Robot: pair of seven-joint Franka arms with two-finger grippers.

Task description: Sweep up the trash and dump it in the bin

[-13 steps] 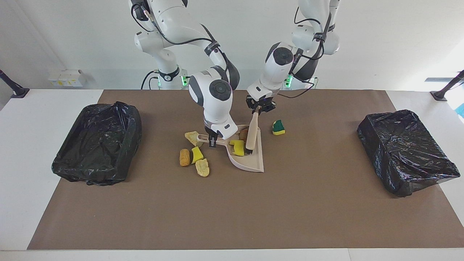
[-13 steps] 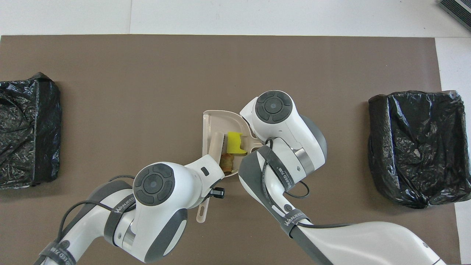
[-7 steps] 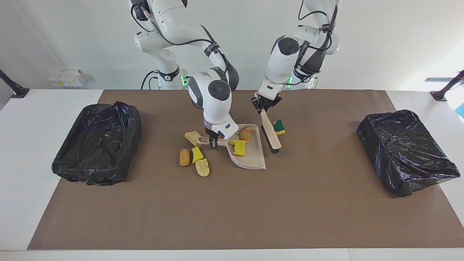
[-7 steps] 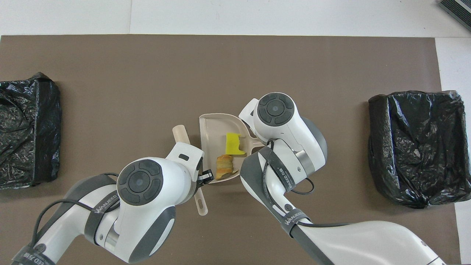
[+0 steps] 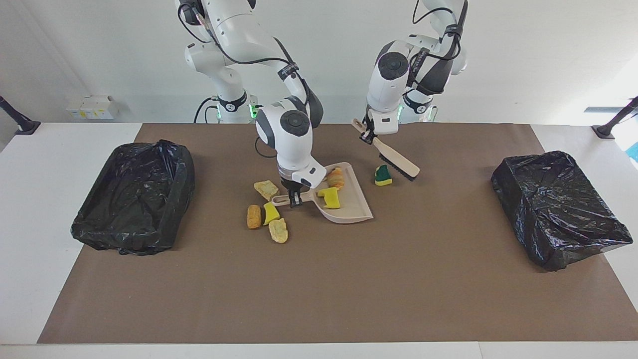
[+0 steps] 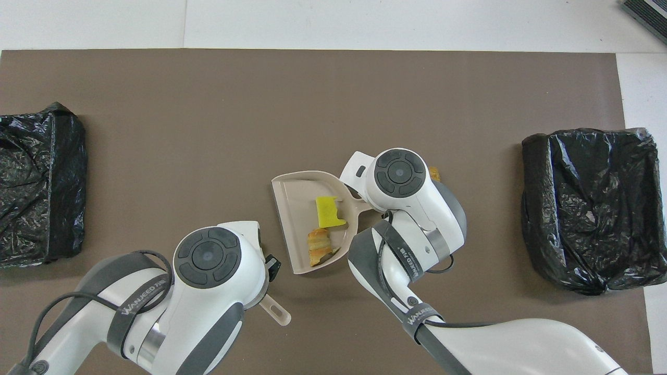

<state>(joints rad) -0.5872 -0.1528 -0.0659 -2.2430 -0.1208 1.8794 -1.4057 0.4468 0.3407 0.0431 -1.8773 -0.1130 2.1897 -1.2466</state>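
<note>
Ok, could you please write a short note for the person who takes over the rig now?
Left hand: shut on the brush, whose head is beside the green-and-yellow chunk.
Right hand: shut on the handle of the dustpan.
Done: two chunks lie in the dustpan.
Left: sweep in the green-and-yellow chunk and the four chunks beside the handle, then dump into a bin.
</note>
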